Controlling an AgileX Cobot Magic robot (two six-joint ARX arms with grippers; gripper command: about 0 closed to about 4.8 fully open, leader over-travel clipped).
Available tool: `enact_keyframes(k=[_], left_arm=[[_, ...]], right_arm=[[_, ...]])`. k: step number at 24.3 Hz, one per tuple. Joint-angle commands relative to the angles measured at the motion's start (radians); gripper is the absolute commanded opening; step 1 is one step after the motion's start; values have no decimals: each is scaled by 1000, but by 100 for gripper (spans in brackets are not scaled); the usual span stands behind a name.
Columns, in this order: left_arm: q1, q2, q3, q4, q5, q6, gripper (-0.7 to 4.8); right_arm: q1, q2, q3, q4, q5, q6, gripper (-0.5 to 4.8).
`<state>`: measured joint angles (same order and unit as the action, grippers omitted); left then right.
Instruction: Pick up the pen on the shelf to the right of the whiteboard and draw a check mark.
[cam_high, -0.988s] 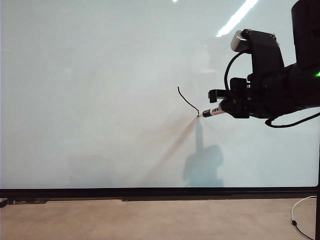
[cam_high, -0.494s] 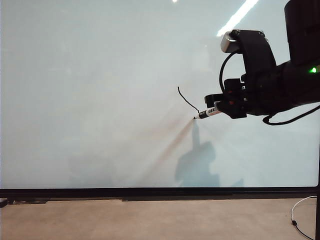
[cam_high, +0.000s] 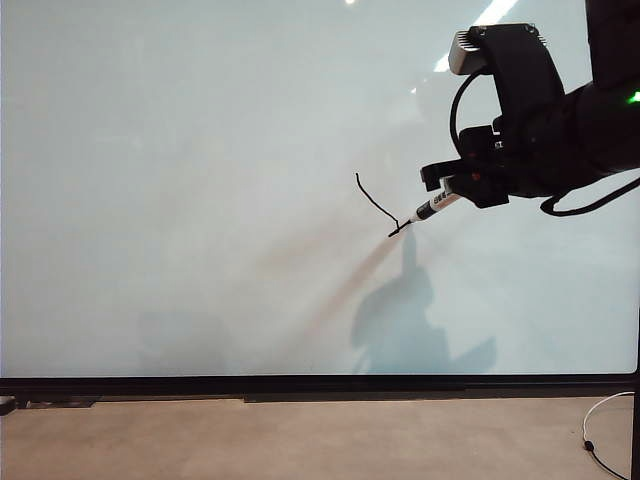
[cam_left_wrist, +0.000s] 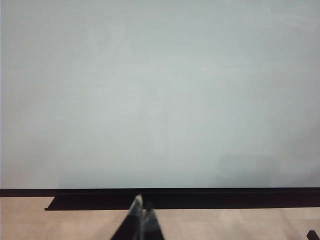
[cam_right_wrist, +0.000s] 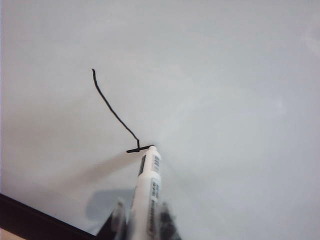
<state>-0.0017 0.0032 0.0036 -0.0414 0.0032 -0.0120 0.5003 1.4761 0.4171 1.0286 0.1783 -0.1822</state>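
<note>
Pen (cam_right_wrist: 149, 187), clenched in right gripper (cam_high: 462, 186), touched whiteboard (cam_high: 200, 150); lifting early risked a stunted check mark (cam_right_wrist: 115, 115); left gripper (cam_left_wrist: 139, 220) hung shut, idle.

Two robot arms — one working high on the right, one low and idle.

The right gripper (cam_high: 452, 193) is clamped on the pen (cam_high: 432, 208), its dark arm reaching in from the upper right. The left gripper (cam_left_wrist: 140, 216) sits low, fingers pressed together — nothing between them.
</note>
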Motion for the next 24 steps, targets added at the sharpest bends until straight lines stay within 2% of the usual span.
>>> enact_keyframes(k=[1,24], left_arm=[[0,0,3,12,0,4,-4],[0,0,3,13,0,4,-5]], right_arm=[[-5,-30,10,16,56,-25,-9],[-7,-158,9,-42,138,-127,-9]])
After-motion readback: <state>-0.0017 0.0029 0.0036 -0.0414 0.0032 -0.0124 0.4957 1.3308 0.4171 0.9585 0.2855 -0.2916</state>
